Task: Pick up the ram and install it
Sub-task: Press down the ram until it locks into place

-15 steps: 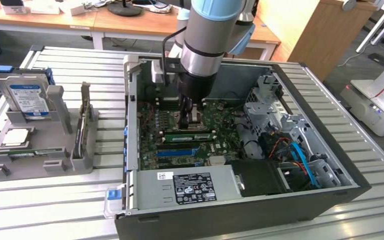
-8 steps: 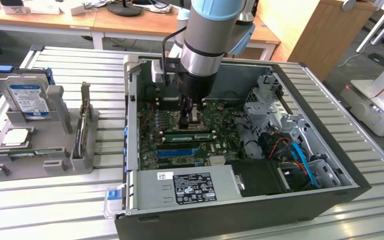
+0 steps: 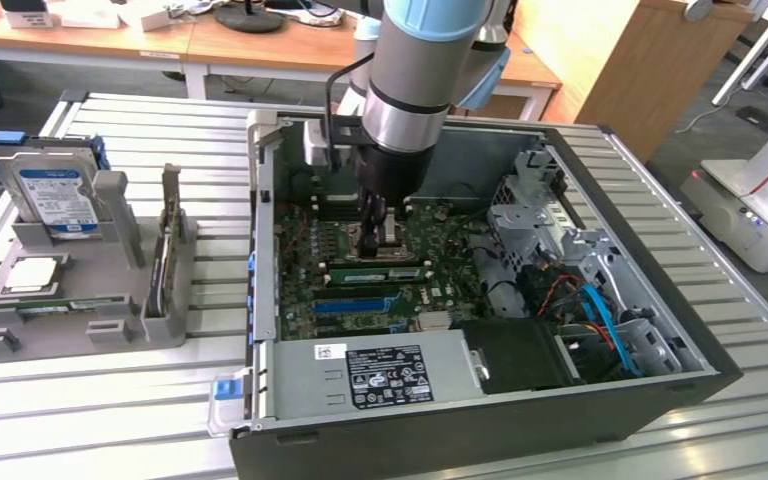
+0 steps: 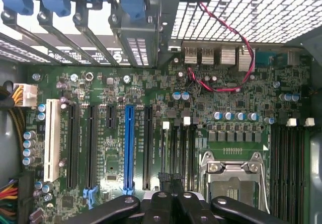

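Observation:
The ram (image 3: 373,270) is a long green stick lying along the memory slots of the motherboard inside the open computer case (image 3: 651,385). My gripper (image 3: 387,248) points straight down, its tips right at the stick's upper edge, beside the processor socket (image 3: 357,236). In the wrist view my gripper (image 4: 171,177) has its black fingers pressed together, shut, over the black memory slots (image 4: 177,146), with the silver socket (image 4: 234,176) alongside. I cannot tell whether the tips pinch the stick or only touch it.
A grey parts holder (image 3: 77,335) stands at the exterior view's left with a silver hard drive (image 3: 53,195) and a square processor chip (image 3: 33,275). Inside the case are the power supply (image 3: 371,375), a drive cage (image 3: 544,215) and blue and orange cables (image 3: 598,310). Expansion slots (image 4: 128,148) lie beside the memory slots.

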